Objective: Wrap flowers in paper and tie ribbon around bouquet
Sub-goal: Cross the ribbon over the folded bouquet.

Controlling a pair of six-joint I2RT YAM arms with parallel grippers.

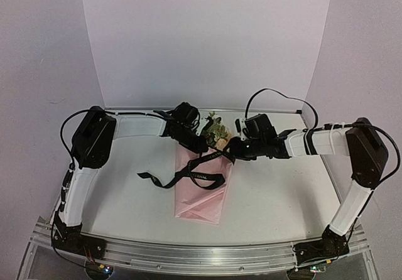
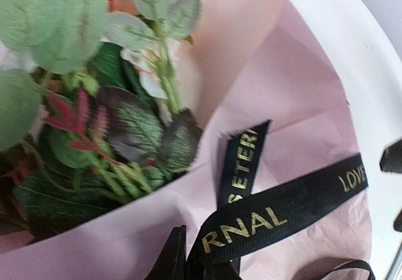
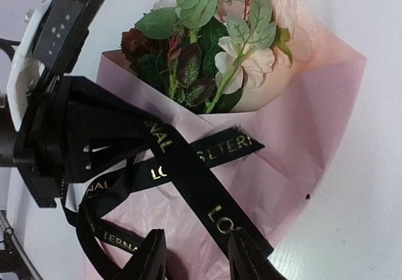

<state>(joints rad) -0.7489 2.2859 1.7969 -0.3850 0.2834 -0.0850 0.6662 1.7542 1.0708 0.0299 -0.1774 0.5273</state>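
On the table [image 1: 276,192], at the centre of the top view, find the bouquet [image 1: 200,198] lying flat. Points its wide end to 12 o'clock and its narrow end to 6 o'clock. Shows the flowers [image 1: 217,132] at the wide end: green leaves, cream and dusty-pink heads, a dark red one among them in the right wrist view. Wrapped in the paper [image 3: 301,123], pale pink and creased, folded into a cone around the stems. Crossed at about mid-length by the ribbon [image 1: 202,177], black with gold lettering, with a loop and a loose tail spread over the table towards 9 o'clock. Beyond, at 12 o'clock, a plain white backdrop [image 1: 207,41].

At the 9 o'clock side of the wide end, note the left gripper [image 3: 143,137]: jaws together, pinching the ribbon just below the leaves. In the left wrist view, see two lettered bands fanning from that pinch towards 1 and 2 o'clock across the paper.

At the 3 o'clock side, note the right gripper [image 3: 196,239]: jaws apart, clamped on nothing, low over the paper. Between its fingers [image 3: 152,258], see only pink paper, with one ribbon band ending at the finger towards 5 o'clock of that view; cannot tell whether touching. Grippers near each other over the upper half of the cone.
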